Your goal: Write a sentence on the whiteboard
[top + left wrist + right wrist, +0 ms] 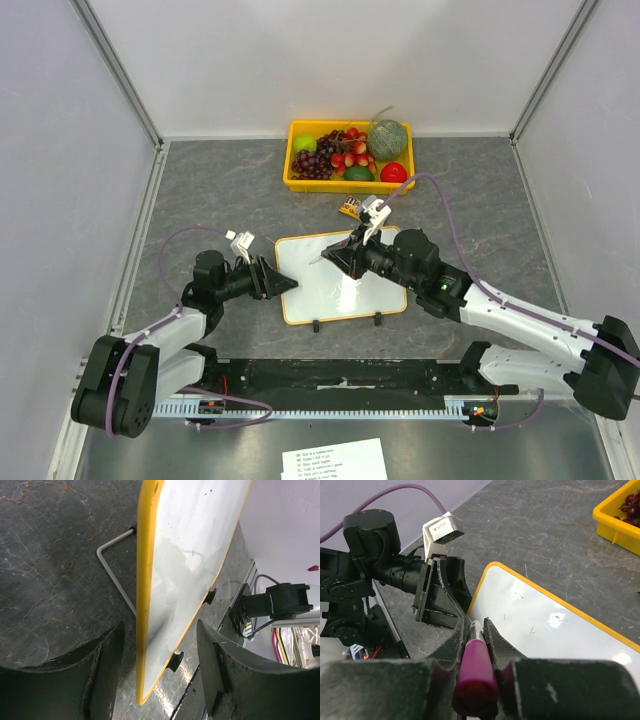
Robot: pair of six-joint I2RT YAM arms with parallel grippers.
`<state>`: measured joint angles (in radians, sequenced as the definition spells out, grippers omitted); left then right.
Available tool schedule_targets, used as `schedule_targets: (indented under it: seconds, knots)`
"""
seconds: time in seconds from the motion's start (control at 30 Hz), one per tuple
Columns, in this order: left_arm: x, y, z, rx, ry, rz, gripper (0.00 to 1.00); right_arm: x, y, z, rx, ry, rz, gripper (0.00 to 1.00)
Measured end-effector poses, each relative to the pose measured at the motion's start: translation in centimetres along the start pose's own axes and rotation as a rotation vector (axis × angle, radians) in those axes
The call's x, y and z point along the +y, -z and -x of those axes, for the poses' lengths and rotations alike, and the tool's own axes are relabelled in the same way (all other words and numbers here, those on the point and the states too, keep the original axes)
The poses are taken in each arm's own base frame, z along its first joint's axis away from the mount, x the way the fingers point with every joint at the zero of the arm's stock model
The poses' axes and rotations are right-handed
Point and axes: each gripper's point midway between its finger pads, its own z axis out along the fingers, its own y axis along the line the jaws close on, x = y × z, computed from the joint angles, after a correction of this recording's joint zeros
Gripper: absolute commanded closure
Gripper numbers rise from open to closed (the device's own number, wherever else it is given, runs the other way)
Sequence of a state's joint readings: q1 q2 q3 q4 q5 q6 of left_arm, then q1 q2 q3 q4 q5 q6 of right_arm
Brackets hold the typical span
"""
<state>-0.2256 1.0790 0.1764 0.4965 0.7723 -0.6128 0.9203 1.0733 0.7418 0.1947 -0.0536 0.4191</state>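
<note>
Whiteboard (320, 290), yellow fruit bin (300, 186) beyond

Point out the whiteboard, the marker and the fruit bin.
whiteboard (318, 292), top view, bare white face.
marker (476, 672), right wrist view, pink barrel.
fruit bin (330, 187), top view, front wall.

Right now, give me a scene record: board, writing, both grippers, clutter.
whiteboard: on table between the arms
writing: none visible, board blank
left gripper: open, jaws astride board's left edge, gap each side
right gripper: shut on pink marker, above board's far-left part
other: yellow fruit tray far side; printed sheet near edge
</note>
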Motion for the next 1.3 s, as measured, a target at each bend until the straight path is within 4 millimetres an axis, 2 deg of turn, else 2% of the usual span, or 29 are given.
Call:
schedule_targets:
  seconds: [0.13,0.3,0.4,0.53,0.73,0.87,1.3]
  knots:
    - [-0.2,0.1,0.1,-0.007,-0.009,-0.005,0.40,0.2,-0.7,-0.7,0.012,0.012,0.001,1.00]
    - [-0.2,0.0,0.1,-0.006,-0.010,-0.007,0.53,0.2,-1.6,-1.8,0.033,0.018,-0.012,1.00]
    - [0.0,0.0,-0.2,0.004,-0.002,-0.007,0.67,0.2,-1.9,-2.1,0.035,0.024,-0.022,1.00]
    - [0.4,-0.1,-0.5,0.017,0.012,0.005,0.79,0.3,-2.3,-1.8,0.021,0.037,-0.032,1.00]
    - [0.0,-0.3,-0.6,0.042,0.016,-0.023,0.93,0.4,-3.4,-1.2,0.003,0.065,-0.044,1.00]
    - [0.1,-0.3,-0.7,0.043,0.018,-0.022,0.98,0.3,-3.9,-1.6,0.010,0.092,-0.058,1.00]
    - [-0.1,-0.1,-0.2,0.019,0.002,-0.007,0.98,0.0,-5.5,-3.0,0.050,0.149,-0.088,1.00]
